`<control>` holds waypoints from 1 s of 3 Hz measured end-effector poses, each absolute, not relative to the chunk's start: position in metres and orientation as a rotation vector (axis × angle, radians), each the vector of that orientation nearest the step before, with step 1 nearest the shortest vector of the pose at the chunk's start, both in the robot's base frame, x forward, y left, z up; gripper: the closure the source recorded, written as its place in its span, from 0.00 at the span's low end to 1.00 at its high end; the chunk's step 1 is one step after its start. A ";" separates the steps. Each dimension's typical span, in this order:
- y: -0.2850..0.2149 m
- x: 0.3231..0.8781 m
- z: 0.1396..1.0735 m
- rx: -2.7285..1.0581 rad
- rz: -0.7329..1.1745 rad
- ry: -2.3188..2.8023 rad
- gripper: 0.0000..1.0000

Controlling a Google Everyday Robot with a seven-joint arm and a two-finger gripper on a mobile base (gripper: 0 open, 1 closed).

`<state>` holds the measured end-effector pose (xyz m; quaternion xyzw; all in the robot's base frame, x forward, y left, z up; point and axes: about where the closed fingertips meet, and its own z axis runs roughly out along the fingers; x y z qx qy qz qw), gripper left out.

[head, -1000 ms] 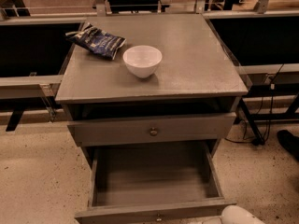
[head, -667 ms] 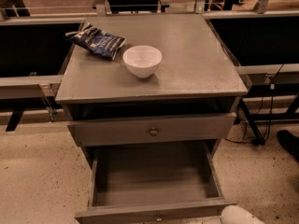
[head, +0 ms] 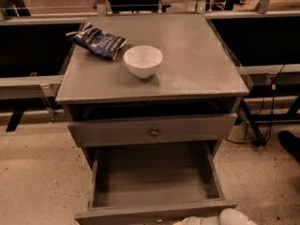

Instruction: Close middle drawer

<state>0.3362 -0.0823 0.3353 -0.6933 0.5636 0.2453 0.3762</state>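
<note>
**benchrat:** Where's the middle drawer at? And is there room around it?

**drawerguy:** The grey wooden middle drawer [head: 152, 184] with the flat front is pulled way out of the grey wooden table [head: 201, 69], toward the camera. Its front edge sits near the bottom of the view, with a small knob just peeking in there. The box is deep, plain grey and has nothing in it. On the left of it is open speckled beige floor [head: 37, 182], and there's more of the same floor on the right.

**benchrat:** And the gripper?

**drawerguy:** The white rounded gripper [head: 225, 218] is low at the bottom edge, just in front of that drawer's front and right of its middle. Only a bit of it pokes into view, so I can't tell if it's spread or pressed together, or whether it touches the front.

**benchrat:** What's above?

**drawerguy:** The shallower grey drawer [head: 197, 128] with a small round metal knob [head: 153, 132] is out just a little. There's a dark gap between it and the tabletop, and I can't see what's inside.

On top there's a white round ceramic bowl [head: 143, 61], left of centre, and it looks empty. A dark blue crinkly snack bag [head: 99, 41] lies just beside it near the back left corner. The right half of the top is bare.

Black cables [head: 268, 118] hang off to the right, close to the table's side.
</note>
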 end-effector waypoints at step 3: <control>-0.078 0.363 0.312 -1.769 0.578 1.416 0.59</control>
